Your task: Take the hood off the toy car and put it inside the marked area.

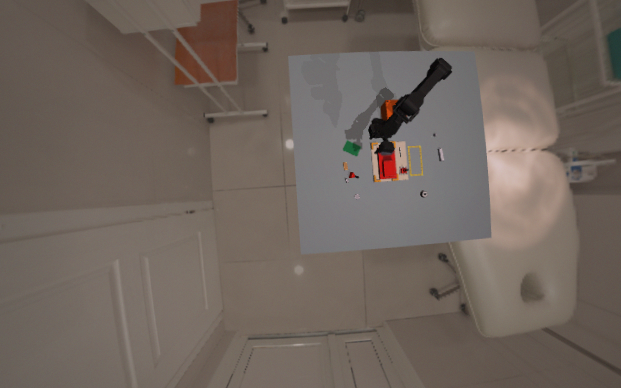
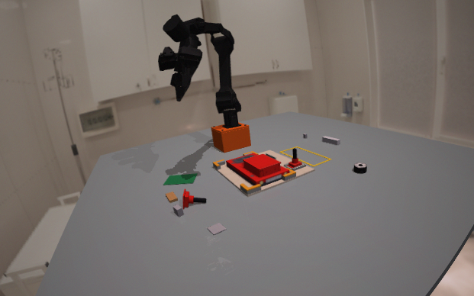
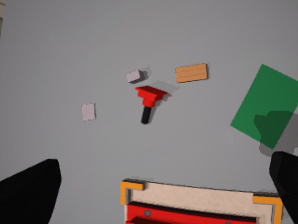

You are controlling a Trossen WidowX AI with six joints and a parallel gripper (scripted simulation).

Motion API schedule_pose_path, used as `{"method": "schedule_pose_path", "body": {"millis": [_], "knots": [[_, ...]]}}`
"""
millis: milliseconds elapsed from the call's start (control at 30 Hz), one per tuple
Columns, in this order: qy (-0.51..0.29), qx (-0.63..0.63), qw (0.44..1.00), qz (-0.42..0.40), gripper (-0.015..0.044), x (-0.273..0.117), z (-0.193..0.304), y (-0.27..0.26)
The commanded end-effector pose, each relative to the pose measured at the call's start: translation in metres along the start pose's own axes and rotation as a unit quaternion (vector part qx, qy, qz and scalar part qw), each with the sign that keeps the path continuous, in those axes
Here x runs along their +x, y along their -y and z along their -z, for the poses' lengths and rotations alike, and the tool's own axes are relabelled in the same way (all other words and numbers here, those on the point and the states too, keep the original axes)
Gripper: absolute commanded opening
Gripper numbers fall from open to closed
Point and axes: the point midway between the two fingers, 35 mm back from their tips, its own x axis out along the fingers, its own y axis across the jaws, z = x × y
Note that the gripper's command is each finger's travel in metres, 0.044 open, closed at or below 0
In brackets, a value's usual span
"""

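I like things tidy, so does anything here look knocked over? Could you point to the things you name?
Yes: the red piece with a black stem [image 1: 352, 175] [image 2: 188, 199] [image 3: 150, 96] lies on its side, while a similar one [image 1: 404, 170] [image 2: 295, 162] beside the car stands upright.

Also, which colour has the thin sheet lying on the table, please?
The sheet is green, best seen in the wrist view.

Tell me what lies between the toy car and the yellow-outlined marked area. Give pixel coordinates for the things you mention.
A red-based black peg [image 1: 403, 170] [image 2: 295, 161], standing on the beige board [image 1: 404, 160] [image 2: 230, 177] [image 3: 195, 195]. The exterior and top views both show it.
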Motion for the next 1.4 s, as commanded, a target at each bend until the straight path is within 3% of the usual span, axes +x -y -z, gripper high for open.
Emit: {"method": "schedule_pose_path", "body": {"millis": [0, 100, 233, 533, 1367], "knots": [[-0.072, -0.179, 0.981, 0.03, 0.044, 0.037, 0.047, -0.021], [-0.108, -0.276, 0.954, 0.036, 0.044, 0.054, 0.07, -0.029], [-0.185, -0.479, 0.857, 0.039, 0.044, 0.087, 0.127, -0.041], [-0.273, -0.691, 0.669, 0.022, 0.044, 0.119, 0.208, -0.042], [-0.273, -0.692, 0.668, 0.021, 0.044, 0.128, 0.215, -0.039]]}}
